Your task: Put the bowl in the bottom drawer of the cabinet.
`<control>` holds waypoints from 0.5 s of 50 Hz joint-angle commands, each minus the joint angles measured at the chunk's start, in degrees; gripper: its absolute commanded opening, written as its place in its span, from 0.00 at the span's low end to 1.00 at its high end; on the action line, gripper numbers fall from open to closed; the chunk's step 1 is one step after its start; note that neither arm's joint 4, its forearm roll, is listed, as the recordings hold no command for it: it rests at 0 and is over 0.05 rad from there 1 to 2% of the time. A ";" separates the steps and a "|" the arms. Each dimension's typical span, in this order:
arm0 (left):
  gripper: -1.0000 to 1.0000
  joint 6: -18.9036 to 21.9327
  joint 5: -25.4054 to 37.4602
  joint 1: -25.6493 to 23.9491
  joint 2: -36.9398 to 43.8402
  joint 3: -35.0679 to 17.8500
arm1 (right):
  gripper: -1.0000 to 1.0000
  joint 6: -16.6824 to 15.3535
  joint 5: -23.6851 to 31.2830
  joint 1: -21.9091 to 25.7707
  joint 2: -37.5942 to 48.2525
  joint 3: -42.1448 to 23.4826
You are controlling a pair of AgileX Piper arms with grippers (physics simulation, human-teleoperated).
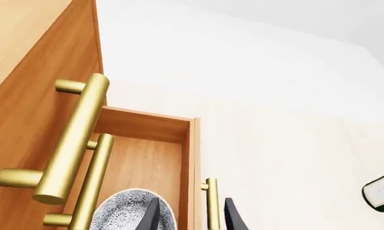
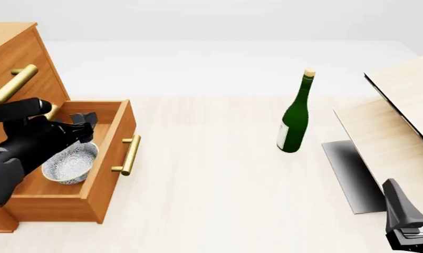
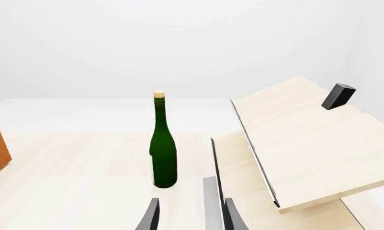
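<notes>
The left gripper [image 2: 85, 128] hangs over the pulled-out bottom drawer [image 2: 116, 150], fingers spread, with one fingertip [image 1: 152, 213] in front of the bowl's rim and nothing clamped. The bowl [image 2: 70, 163] sits upright on the drawer floor, inside the cabinet [image 2: 15, 58] at the table's left. The right gripper [image 3: 188, 215] waits low at the near right, its fingers parted and bare. Farther out, a green bottle [image 2: 295, 118] stands upright on the table [image 2: 219, 174], and a pale wooden box [image 2: 401, 116] with a dark panel lies to its right.
</notes>
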 commanded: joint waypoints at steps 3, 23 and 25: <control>1.00 -1.19 0.19 -2.99 -3.27 -1.82 | 1.00 0.00 0.00 0.00 0.00 0.00; 1.00 1.32 -5.60 -4.93 -6.38 1.13 | 1.00 0.01 0.00 0.01 0.00 0.00; 1.00 1.31 -6.81 -5.07 -6.21 1.84 | 1.00 0.01 0.00 -0.01 0.00 0.00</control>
